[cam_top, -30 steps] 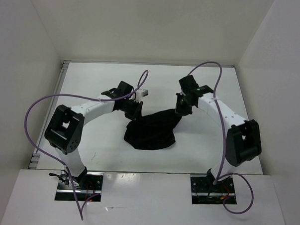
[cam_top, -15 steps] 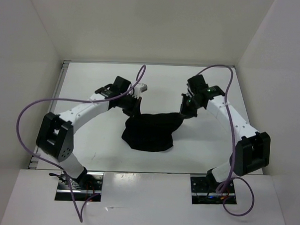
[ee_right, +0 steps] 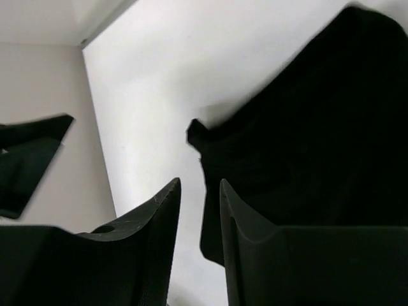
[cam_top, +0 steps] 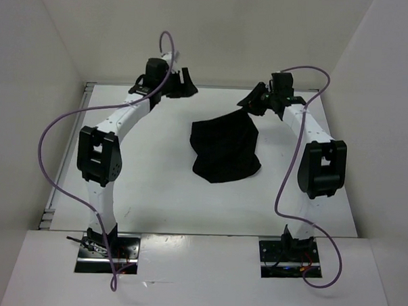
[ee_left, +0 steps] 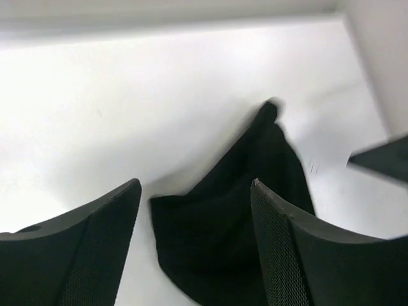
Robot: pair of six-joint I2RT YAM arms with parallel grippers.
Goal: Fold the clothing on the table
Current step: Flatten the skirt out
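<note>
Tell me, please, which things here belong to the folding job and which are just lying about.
For the job: clothing, table, left gripper, right gripper.
Just there: purple cables, white walls.

Shows the clothing (cam_top: 226,150) heaped near the middle of the table (cam_top: 155,185), bulk sagging toward 5 o'clock, one corner pointing to 1 o'clock. Places the right gripper (cam_top: 249,101) just beside that corner, contact unclear. Puts the left gripper (cam_top: 188,84) at 11 o'clock, well apart from the clothing.
</note>
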